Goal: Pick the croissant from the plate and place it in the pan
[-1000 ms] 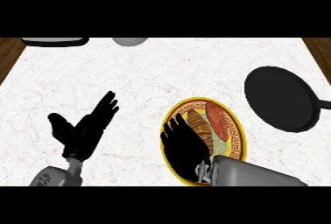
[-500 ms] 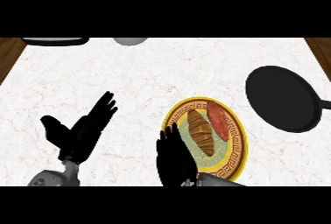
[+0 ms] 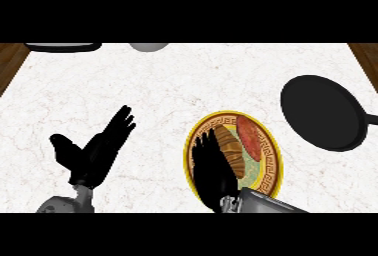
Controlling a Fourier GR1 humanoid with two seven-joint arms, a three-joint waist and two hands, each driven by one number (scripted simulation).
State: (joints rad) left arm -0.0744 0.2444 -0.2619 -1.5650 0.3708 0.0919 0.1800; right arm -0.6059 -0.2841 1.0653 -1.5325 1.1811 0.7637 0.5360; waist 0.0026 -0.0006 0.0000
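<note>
The right hand [image 3: 210, 167] lies flat over the left half of the round yellow-rimmed plate [image 3: 272, 165], fingers straight and apart, holding nothing. The golden-brown croissant [image 3: 230, 150] sits on the plate just beyond and to the right of its fingertips, touching or nearly touching them; I cannot tell which. A reddish slice of food [image 3: 249, 139] lies further right. The round black pan [image 3: 325, 112] rests on the white marble table [image 3: 184, 85], well off to the right. The left hand [image 3: 100, 147] rests open, fingers up, far to the left.
</note>
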